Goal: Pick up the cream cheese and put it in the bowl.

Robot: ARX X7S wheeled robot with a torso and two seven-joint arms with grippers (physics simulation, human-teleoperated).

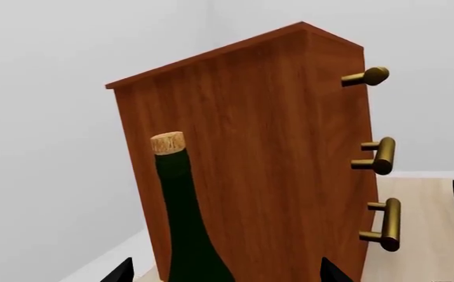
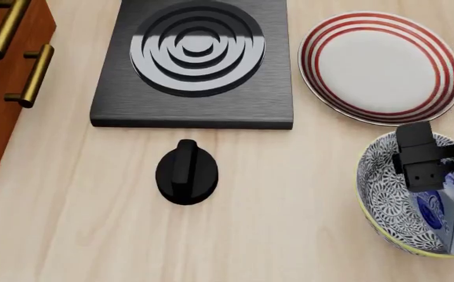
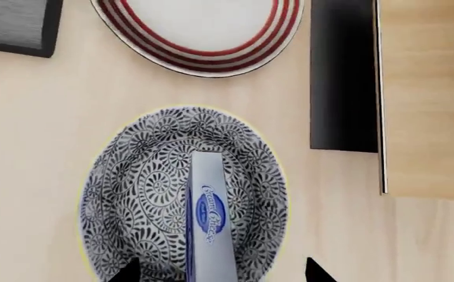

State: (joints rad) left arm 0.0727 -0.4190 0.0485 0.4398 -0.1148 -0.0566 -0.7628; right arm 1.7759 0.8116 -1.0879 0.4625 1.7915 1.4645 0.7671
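Observation:
The cream cheese (image 3: 210,217), a silver-grey box with a blue oval logo, stands on its edge inside the bowl (image 3: 133,194), leaning against the patterned wall. In the head view the cream cheese (image 2: 447,218) shows its red dot at the near end, and the bowl (image 2: 384,194) sits at the right edge of the table. My right gripper (image 3: 220,273) hangs open just above the bowl, its fingertips wide on either side of the box and apart from it. My left gripper (image 1: 227,273) is open, with nothing between its fingertips, and is out of the head view.
A white plate with red rings (image 2: 380,61) lies behind the bowl. A black stove plate (image 2: 196,64) and a black knob (image 2: 186,171) sit mid-table. A wooden cabinet with brass handles (image 2: 3,76) stands at the left; a green corked bottle (image 1: 182,217) stands against it.

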